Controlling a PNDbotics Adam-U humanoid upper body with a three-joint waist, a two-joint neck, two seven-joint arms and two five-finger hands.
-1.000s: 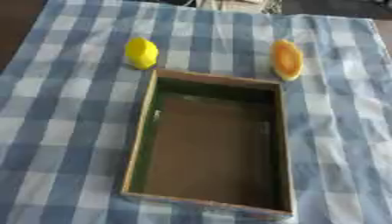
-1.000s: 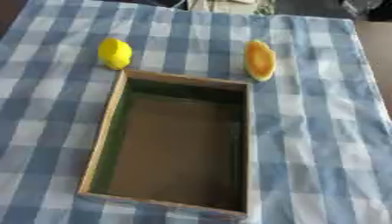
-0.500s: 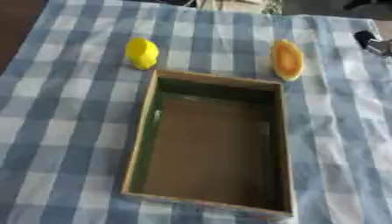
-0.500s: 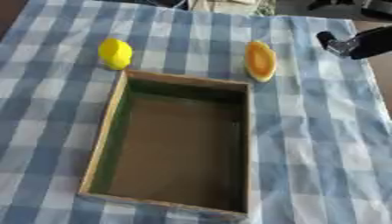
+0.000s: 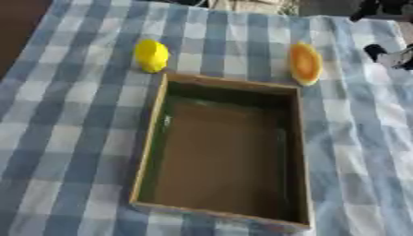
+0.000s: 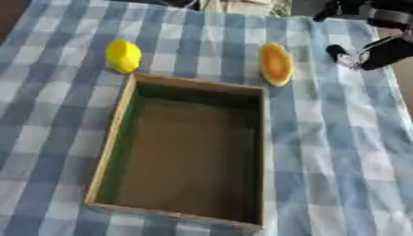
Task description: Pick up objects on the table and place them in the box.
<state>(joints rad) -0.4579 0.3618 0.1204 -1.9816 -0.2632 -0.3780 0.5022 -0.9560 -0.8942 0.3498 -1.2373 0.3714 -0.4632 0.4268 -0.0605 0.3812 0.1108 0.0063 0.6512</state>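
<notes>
Centrally on the blue-and-white checked cloth (image 5: 64,138) sits the box (image 6: 109,152), an open wooden tray with a brown floor and a greenish inner wall. Its long axis runs from the near edge of the table toward the far edge, slightly askew, and nothing lies inside it.

Two objects rest on the cloth just beyond the box's far end. The yellow object (image 5: 151,55) is a rounded lump near the far left corner of the box, just beside the rim but apart from it; it is slightly taller than wide, with no clear pointing direction. The orange object (image 6: 276,64) is an elongated oval near the far right corner, its long axis running away from the robot, roughly parallel to the box's long sides. Its near tip almost reaches the box's far rim; whether they touch cannot be told.

At the right edge, the robot's right hand (image 6: 367,51) comes in, dark with a pale patch, to the right of the orange object and apart from it. It holds nothing; how far its fingers are spread cannot be told.
</notes>
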